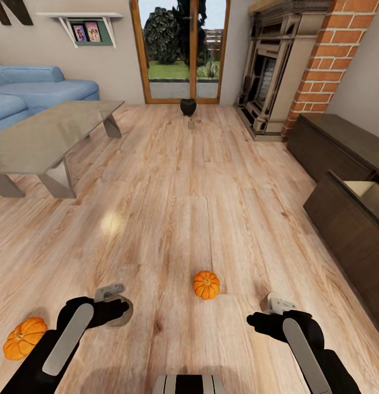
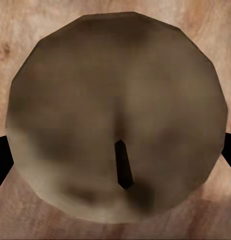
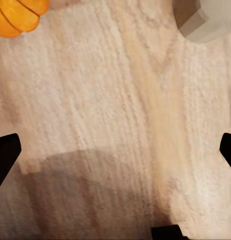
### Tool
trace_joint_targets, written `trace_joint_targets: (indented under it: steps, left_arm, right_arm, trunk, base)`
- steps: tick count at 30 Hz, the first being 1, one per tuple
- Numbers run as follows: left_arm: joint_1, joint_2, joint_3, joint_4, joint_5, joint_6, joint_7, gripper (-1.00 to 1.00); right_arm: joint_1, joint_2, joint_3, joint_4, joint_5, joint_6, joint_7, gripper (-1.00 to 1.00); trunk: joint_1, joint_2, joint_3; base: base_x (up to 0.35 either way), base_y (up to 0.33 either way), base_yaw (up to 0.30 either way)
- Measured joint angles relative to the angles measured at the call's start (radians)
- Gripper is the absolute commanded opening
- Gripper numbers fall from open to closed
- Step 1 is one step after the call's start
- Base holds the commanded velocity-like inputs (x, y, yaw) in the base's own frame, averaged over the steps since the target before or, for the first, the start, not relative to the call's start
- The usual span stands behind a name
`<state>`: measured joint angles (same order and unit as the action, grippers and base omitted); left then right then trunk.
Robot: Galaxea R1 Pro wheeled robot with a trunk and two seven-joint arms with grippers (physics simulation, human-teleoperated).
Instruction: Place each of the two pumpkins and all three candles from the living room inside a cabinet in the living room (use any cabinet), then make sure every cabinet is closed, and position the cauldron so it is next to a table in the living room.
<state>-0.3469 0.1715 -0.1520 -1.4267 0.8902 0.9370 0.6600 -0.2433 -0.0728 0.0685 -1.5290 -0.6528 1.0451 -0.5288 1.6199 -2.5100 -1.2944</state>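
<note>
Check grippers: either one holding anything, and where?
Left gripper: a candle sits between its fingers, sides gripped, contact unclear. Right gripper: open, holding nothing.

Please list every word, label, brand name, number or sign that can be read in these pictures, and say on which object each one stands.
There is no readable text in these pictures.
The two framed pictures on the wall shelf: too small and blurred to tell whether they carry any writing.
The pumpkins, the black pot, the coffee table and the dark cabinet: no labels or marks visible.
</note>
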Motion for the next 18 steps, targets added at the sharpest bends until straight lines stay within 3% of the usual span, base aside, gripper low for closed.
trace_joint_targets:
  steps: [4, 7, 9, 14, 18]
  left_arm:
    - [0.008, -0.005, -0.003, -0.044, 0.002, 0.013, 0.000, -1.00]
    - [0.010, -0.025, -0.002, -0.064, 0.005, 0.024, 0.001, -1.00]
    - [0.010, -0.043, -0.002, -0.068, 0.005, 0.032, 0.002, -1.00]
    - [0.014, -0.096, -0.006, -0.075, 0.002, 0.040, 0.003, -1.00]
    - [0.018, -0.108, -0.006, -0.075, -0.003, 0.041, 0.003, -1.00]
  right_arm:
    - [0.000, 0.000, -0.001, 0.000, -0.002, 0.000, -0.051, 1.00]
    - [0.000, -0.001, -0.002, 0.000, -0.025, 0.000, -0.117, 1.00]
    - [0.000, -0.002, -0.003, 0.001, -0.066, 0.000, -0.168, 1.00]
    - [0.000, -0.003, -0.003, 0.012, -0.213, -0.001, -0.271, 1.00]
    - [0.000, -0.005, -0.003, 0.028, -0.258, -0.003, -0.293, 1.00]
  trunk:
    - [-0.002, 0.001, 0.015]
    - [-0.003, 0.002, 0.027]
    - [-0.004, 0.002, 0.035]
    - [-0.006, 0.003, 0.054]
    - [-0.008, 0.004, 0.070]
  base:
    - [0.000, 0.000, 0.000]
    - [0.000, 0.000, 0.000]
    - [0.000, 0.000, 0.000]
    - [0.000, 0.000, 0.000]
    - [0.000, 0.000, 0.000]
